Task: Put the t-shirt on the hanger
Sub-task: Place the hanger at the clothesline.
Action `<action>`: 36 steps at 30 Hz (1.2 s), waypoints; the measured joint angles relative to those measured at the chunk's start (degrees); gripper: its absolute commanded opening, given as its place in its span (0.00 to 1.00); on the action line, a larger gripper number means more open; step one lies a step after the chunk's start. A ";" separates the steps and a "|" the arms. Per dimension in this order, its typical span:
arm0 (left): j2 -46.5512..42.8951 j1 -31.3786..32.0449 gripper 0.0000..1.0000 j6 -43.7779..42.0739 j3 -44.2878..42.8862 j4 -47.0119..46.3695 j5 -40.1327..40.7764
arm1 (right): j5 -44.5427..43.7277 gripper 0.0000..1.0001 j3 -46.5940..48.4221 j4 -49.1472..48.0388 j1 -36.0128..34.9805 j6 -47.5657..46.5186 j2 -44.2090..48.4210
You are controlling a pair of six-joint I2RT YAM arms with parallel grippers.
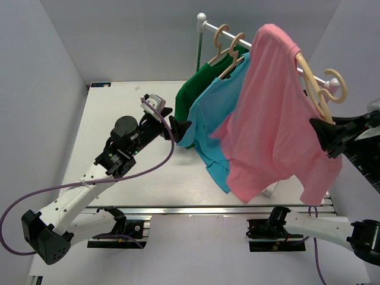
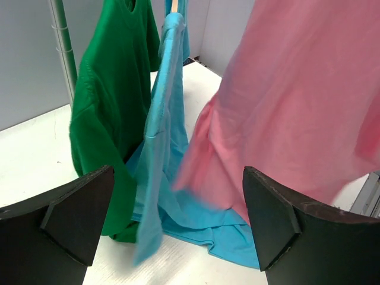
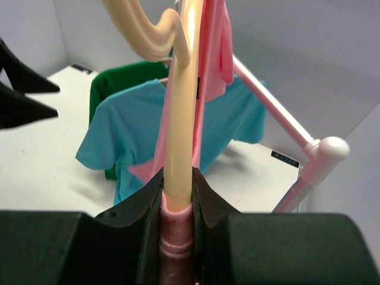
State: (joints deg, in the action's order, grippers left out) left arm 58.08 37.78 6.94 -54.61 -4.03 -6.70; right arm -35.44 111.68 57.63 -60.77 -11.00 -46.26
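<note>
The right jaws clamp the hanger point(image 3: 178, 130) and pink t-shirt point(image 1: 273, 119) above the bench's point(image 1: 110, 104) right edge; left jaws stand apart.

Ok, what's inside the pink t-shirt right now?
The beige hanger: its hook and one arm show at the collar, clamped with pink cloth in the right jaws. The rest of it is covered by the t-shirt.

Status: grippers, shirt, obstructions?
Left gripper jaws open, empty. Right gripper clamps pale beige plastic hanger, soft pink t-shirt draped on it. Teal-blue t-shirt hangs close beside.
</note>
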 measured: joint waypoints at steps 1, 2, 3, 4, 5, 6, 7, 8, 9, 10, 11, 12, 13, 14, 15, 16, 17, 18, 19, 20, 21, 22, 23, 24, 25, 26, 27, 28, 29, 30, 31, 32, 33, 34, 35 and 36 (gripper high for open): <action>0.00 0.00 0.98 0.00 0.00 0.04 0.02 | 0.17 0.00 -1.42 0.15 0.00 0.00 0.76; 0.00 0.00 0.98 0.00 0.00 0.09 0.04 | 0.22 0.00 -2.47 0.52 0.00 0.00 1.11; 0.00 0.00 0.98 0.00 0.00 0.09 0.04 | 0.26 0.00 -3.58 0.68 0.00 0.02 1.27; 0.00 0.00 0.98 0.00 0.02 0.04 0.17 | 0.28 0.00 -5.22 0.52 0.00 0.07 1.49; -0.02 0.00 0.98 0.02 0.09 -0.09 0.33 | 0.22 0.00 -7.19 0.46 0.00 0.44 1.60; -0.09 0.00 0.98 0.02 0.24 -0.31 0.57 | -0.31 0.00 -9.44 0.24 0.00 0.85 1.60; -0.17 0.00 0.98 0.04 0.35 -0.28 1.09 | -0.81 0.00 -11.72 0.20 0.00 1.46 1.57; -0.28 0.00 0.98 0.22 0.46 -0.17 2.08 | -1.88 0.00 -14.32 0.17 0.00 2.14 1.27; -0.39 0.00 0.98 0.70 0.46 0.15 3.54 | -2.82 0.00 -16.63 0.44 0.00 3.19 0.66; -0.52 0.02 0.98 1.36 0.46 0.63 5.25 | -3.85 0.00 -18.84 0.46 0.00 4.26 -0.22; -0.68 0.02 0.98 2.14 0.48 1.05 7.19 | -4.59 0.00 -20.96 0.46 0.00 5.35 -1.14; -1.01 0.00 0.98 3.15 0.66 1.49 9.94 | -5.25 0.00 -22.71 0.37 0.00 6.75 -1.95; -1.40 0.00 0.98 3.82 0.85 1.84 11.78 | -5.86 0.00 -24.37 0.42 0.00 8.15 -2.71; -2.03 0.00 0.98 4.63 1.31 2.08 13.97 | -6.56 0.00 -25.83 0.33 0.00 9.62 -3.78; -2.82 -0.02 0.98 5.29 1.86 2.36 15.65 | -7.21 0.00 -26.88 0.57 0.00 11.28 -4.79; -3.82 -0.04 0.98 5.95 2.54 2.97 17.55 | -7.93 0.00 -27.17 1.16 0.00 12.79 -5.81; -4.79 -0.04 0.98 6.45 3.02 3.67 19.19 | -9.16 0.00 -27.12 1.73 0.00 14.38 -6.93; -5.81 -0.04 0.98 7.02 3.52 4.20 20.68 | -10.38 0.00 -26.97 2.25 0.00 15.85 -7.98; -6.69 -0.04 0.98 7.56 3.74 5.03 22.21 | -11.76 0.00 -26.56 2.89 0.00 17.51 -9.07; -7.32 -0.04 0.98 8.13 3.82 5.73 23.47 | -12.83 0.00 -26.03 3.32 0.00 18.86 -10.01; -7.91 -0.04 0.98 8.72 3.85 6.32 24.76 | -14.43 0.00 -25.05 3.82 0.02 20.70 -11.56; -8.31 -0.04 0.98 9.27 3.85 6.91 25.83 | -15.43 0.00 -24.46 3.69 0.35 21.68 -12.52; -8.63 -0.04 0.98 9.92 3.85 7.56 27.02 | -16.24 0.00 -24.09 3.17 0.79 22.47 -13.38; -8.79 -0.04 0.98 10.47 3.85 8.24 27.96 | -16.85 0.00 -24.02 2.29 1.40 22.86 -14.01; -8.83 -0.04 0.98 11.04 3.82 9.01 28.92 | -17.18 0.00 -24.02 1.25 2.23 23.04 -14.51; -8.79 -0.04 0.98 11.50 3.82 9.73 29.66 | -17.07 0.00 -24.00 0.22 3.50 22.99 -15.04; -8.63 -0.04 0.98 11.98 3.82 10.67 30.47 | -16.81 0.00 -23.85 -1.01 5.25 22.82 -15.67; -8.44 -0.04 0.98 12.35 3.82 11.50 31.17 | -16.20 0.00 -23.54 -2.21 7.48 22.56 -16.39; -8.24 -0.04 0.98 12.66 3.82 12.17 31.85 | -15.08 0.00 -23.08 -3.56 10.71 22.32 -17.44; -8.07 -0.04 0.98 12.81 3.82 12.87 32.44 | -13.68 0.00 -22.27 -4.76 14.08 21.90 -18.80; -7.91 -0.04 0.98 12.94 3.82 13.38 32.94 | -12.61 0.00 -21.22 -5.73 17.16 21.53 -20.35; -7.85 -0.04 0.98 13.03 3.82 13.75 33.33 | -11.69 0.00 -20.09 -6.82 19.58 21.14 -22.08; -7.87 -0.04 0.98 13.07 3.82 14.14 33.75 | -10.75 0.00 -18.40 -7.61 21.84 20.87 -24.15; -7.93 -0.04 0.98 13.05 3.82 14.29 34.21 | -9.99 0.00 -16.52 -8.41 23.43 20.61 -26.36; -8.07 -0.04 0.98 13.05 3.82 14.34 34.69 | -9.14 0.00 -14.91 -9.68 24.37 20.26 -28.41; -8.26 -0.04 0.98 13.05 3.82 14.38 35.12 | -8.41 0.00 -13.79 -10.99 24.81 19.85 -29.94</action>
State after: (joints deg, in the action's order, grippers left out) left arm 49.82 37.74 19.99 -50.78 10.35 28.42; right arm -43.86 97.89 46.63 -35.97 8.84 -76.20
